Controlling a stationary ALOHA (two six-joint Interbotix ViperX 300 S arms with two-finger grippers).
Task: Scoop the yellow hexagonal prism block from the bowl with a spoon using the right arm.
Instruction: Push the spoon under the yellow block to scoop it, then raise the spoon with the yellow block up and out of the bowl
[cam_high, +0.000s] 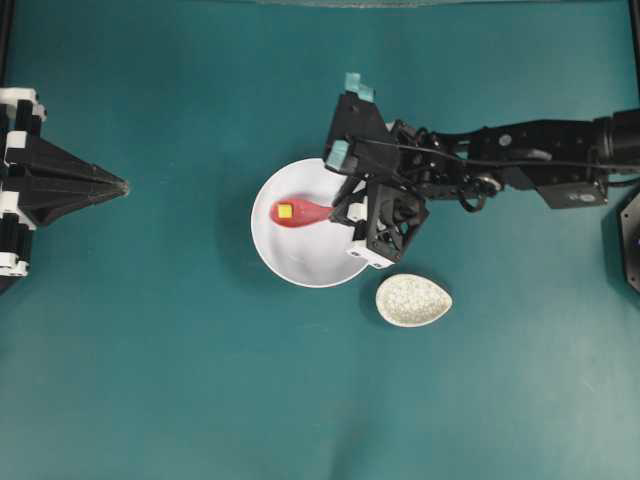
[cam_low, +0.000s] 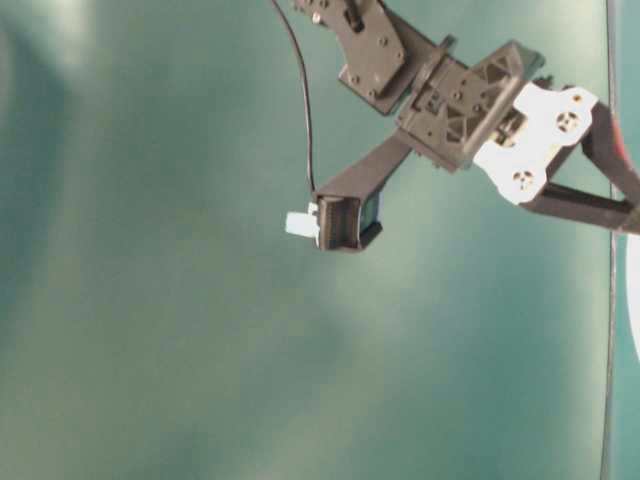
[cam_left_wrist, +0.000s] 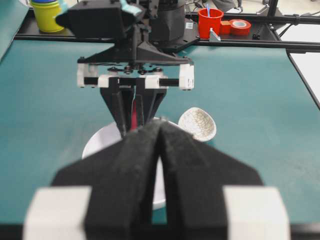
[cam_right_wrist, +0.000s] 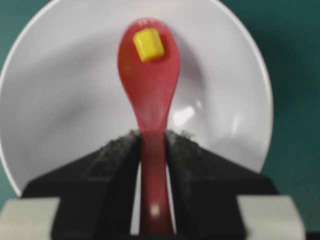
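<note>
A: Overhead first. Where does the yellow hexagonal prism block (cam_high: 285, 211) lie from the right tool (cam_high: 345, 213)?

B: Away from it, toward the left of the view. The block sits in the scoop of the spoon (cam_high: 300, 213), at the far end, over the bowl (cam_high: 310, 265). The spoon's long axis runs level across the view, handle pointing back into the right tool. The left tool (cam_high: 118, 186) is well apart, out on the bare worktop (cam_high: 180, 380). The speckled rest (cam_high: 413, 300) lies just beside the bowl, clear of it.

A: The table-level view?

B: Little help. It shows the right arm's (cam_low: 455, 100) wrist parts against teal; neither spoon nor block appears.

A: The left wrist camera?

B: The left tool (cam_left_wrist: 161, 145) has its fingers pressed together with nothing between them. Beyond, the right tool (cam_left_wrist: 134, 117) hangs over the bowl (cam_left_wrist: 97, 142) with a sliver of the red handle (cam_left_wrist: 134, 112) showing between its fingers.

A: And the right wrist camera?

B: Clearest. The right tool (cam_right_wrist: 152, 145) pinches the spoon's handle (cam_right_wrist: 151, 165); the block (cam_right_wrist: 148, 44) rests near the scoop's tip, straight ahead along the handle line, the bowl (cam_right_wrist: 60, 100) beneath.

A: So the coming move?

B: I'd judge it a lift that keeps the scoop level, since the block sits loose at the far end.
</note>
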